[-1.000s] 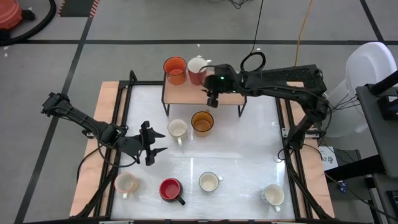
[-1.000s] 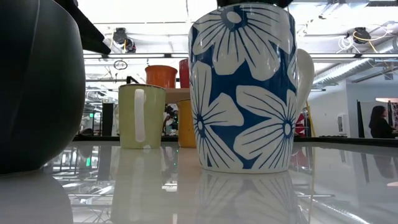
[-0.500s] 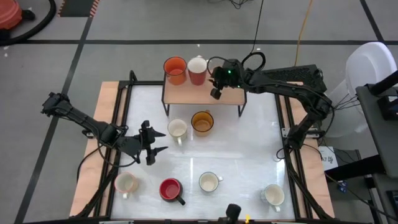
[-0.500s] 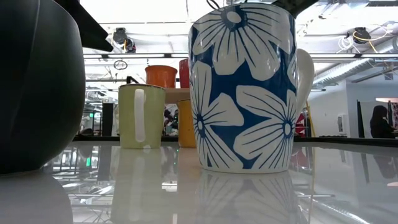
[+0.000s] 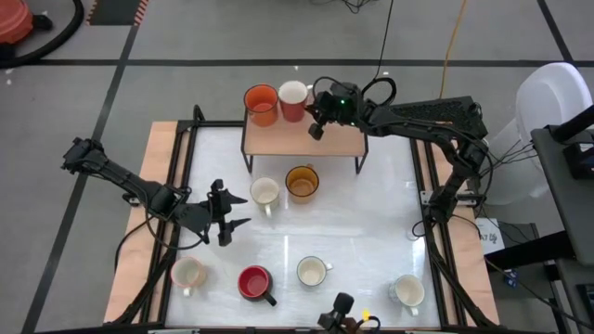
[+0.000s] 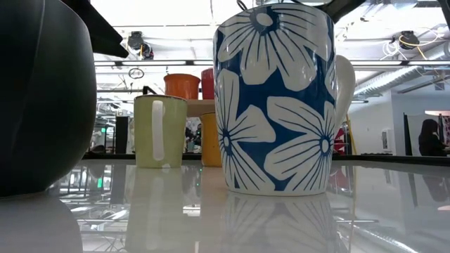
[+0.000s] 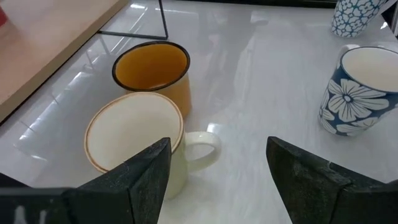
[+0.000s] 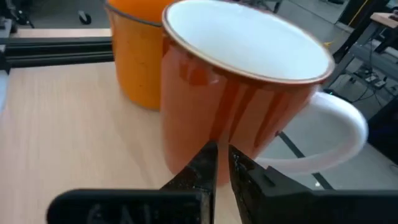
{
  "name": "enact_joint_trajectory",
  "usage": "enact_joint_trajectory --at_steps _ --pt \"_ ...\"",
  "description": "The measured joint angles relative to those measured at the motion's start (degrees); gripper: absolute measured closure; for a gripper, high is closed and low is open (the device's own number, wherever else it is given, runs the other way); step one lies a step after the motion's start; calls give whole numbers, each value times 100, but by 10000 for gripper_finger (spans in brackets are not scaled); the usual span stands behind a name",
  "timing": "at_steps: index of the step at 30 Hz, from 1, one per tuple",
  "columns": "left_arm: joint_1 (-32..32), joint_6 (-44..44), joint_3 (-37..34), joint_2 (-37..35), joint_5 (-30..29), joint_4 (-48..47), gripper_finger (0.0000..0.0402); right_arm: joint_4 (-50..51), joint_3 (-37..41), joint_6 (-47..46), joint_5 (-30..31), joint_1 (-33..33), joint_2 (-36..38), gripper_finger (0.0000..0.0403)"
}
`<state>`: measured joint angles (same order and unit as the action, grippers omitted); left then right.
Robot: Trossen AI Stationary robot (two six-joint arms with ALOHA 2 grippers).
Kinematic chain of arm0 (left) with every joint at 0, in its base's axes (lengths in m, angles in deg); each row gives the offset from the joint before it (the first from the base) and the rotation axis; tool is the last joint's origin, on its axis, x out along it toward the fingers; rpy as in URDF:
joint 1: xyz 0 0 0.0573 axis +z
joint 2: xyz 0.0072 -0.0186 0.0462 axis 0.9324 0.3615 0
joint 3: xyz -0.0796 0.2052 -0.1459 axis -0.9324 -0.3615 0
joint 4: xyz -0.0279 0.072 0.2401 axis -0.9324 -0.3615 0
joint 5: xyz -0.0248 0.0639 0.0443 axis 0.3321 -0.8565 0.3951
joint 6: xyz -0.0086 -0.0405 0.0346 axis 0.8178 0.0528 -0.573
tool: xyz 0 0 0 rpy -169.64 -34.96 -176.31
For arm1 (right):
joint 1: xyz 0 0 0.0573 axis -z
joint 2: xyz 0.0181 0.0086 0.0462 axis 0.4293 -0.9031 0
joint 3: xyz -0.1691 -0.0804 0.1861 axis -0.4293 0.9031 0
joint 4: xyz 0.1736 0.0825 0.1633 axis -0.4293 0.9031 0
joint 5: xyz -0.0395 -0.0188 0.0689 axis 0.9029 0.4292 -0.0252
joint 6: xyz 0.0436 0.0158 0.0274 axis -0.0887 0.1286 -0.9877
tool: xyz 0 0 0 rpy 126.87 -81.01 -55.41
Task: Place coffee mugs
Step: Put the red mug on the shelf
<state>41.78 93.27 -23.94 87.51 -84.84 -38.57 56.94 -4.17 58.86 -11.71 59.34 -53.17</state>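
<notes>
We are in a robotics lab or workshop. Around the glossy white table (image 5: 371, 223) we see bare grey concrete floor (image 5: 186, 28) with loose cables (image 5: 450, 46). Looking level across the table, we see exposed ceiling ducts (image 6: 401, 74), strip lights and a person (image 6: 427, 137) standing far off.

— Off the table? Grey floor (image 5: 186, 28), dark seam lines. Red-orange object and black hose (image 5: 37, 32) at far-left corner.
— On it? Glossy white tabletop (image 5: 362, 223), black frame rails; small wooden riser (image 5: 278, 139) on thin black legs at the far edge.
— Room beyond? Person (image 6: 427, 137) standing far right, ceiling pipes overhead.
</notes>
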Motion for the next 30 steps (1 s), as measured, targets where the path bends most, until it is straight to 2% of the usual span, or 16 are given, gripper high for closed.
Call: enact_joint_trajectory --at_steps 11,16,18,25,30 --pt "0 24 0 0 0 -2 133 205 0 77 17 54 0 385" --pt "0 22 0 0 0 -4 133 354 0 177 781 72 0 385" --pt "0 22 0 0 2 -4 133 253 -2 190 886 119 0 385" --pt "0 22 0 0 2 -4 133 -286 -7 87 871 404 -37 385" --pt "0 17 0 0 -4 3 133 -836 -11 -34 407 640 -225 395"
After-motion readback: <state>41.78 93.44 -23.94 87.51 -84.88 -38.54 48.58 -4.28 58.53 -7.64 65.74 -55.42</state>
